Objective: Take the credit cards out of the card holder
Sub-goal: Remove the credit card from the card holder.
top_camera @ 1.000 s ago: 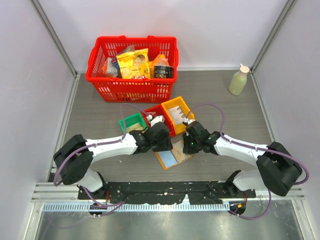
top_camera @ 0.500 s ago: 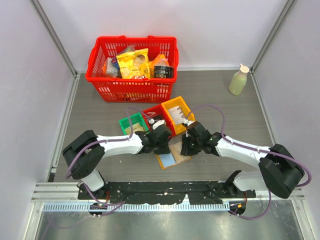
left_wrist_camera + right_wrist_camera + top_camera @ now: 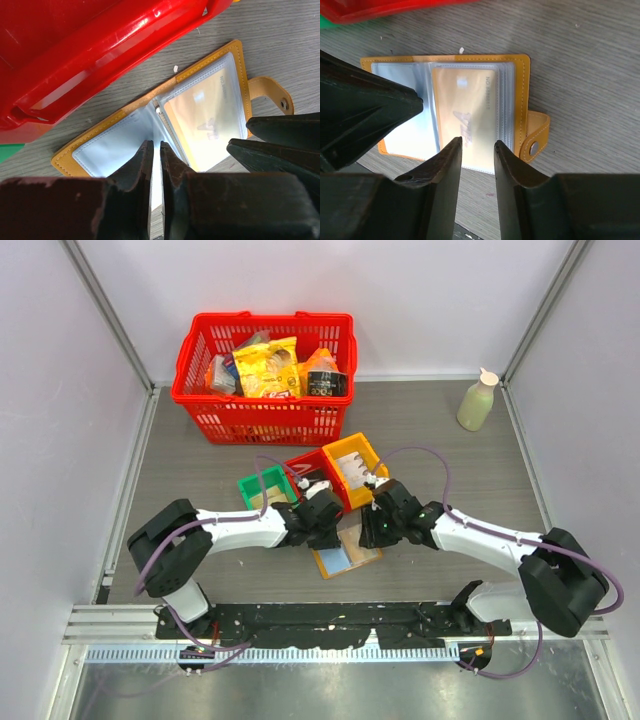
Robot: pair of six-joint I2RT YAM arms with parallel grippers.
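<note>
left pincer [image 3: 156, 146]: nearly closed, just a thin slit between the tips, sitting on the left leaf of the holder. Couldn't tell if it had actually nipped a sleeve or was only pressing down.
card holder [image 3: 522, 95]: lay flat and open on the table [image 3: 580, 55], just beside the red bin [image 3: 100, 45], right between the two arms.
sleeves [image 3: 100, 150]: the left page looked bluish and empty as far as I could see.
card [image 3: 465, 100]: one pale cream one was fully tucked into the right-hand sleeve, none out on the table yet.
right pincer [image 3: 476, 145]: partly open, held nothing, tips poised over the near edge of that card.
snap tab [image 3: 535, 140]: stuck out on the far right, undone.
step: my guess is the first pull was being lined up, left side steadying, right side going for the card.
next move: probably needed the right tips to catch the card's edge inside the sleeve mouth and slide it out flat, while the holder was kept from dragging along.
</note>
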